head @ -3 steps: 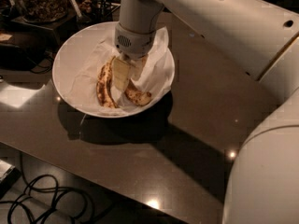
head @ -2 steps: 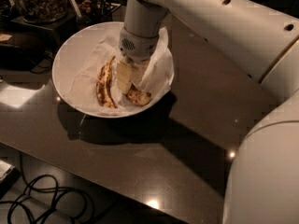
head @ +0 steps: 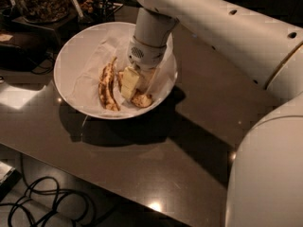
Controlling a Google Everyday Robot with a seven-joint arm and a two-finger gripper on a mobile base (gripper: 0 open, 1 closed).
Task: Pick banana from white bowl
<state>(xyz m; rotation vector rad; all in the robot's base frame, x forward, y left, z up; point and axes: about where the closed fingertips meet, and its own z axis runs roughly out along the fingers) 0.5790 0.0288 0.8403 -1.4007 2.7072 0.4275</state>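
Note:
The white bowl [head: 75, 56], wide and lined with crumpled white paper, stands on the dark table. Two bananas lie in it. The slim dark-streaked banana [head: 107, 85] lies to the left, apart from the gripper. The thicker speckled banana [head: 142, 100] lies to its right, mostly hidden under the gripper, with its blunt end showing near the bowl's front rim and another bit showing left of the gripper's finger. My gripper [head: 136, 86] points down into the bowl from the white arm and sits right on this banana.
The dark table [head: 156, 164] runs to a front edge with black cables [head: 42, 202] on the floor below. Dark containers and clutter [head: 42, 4] stand behind the bowl at the back left. The robot's white body [head: 270, 174] fills the right.
The arm's wrist has shifted slightly right and the gripper has settled a little lower in the bowl. Both bananas lie where they were.

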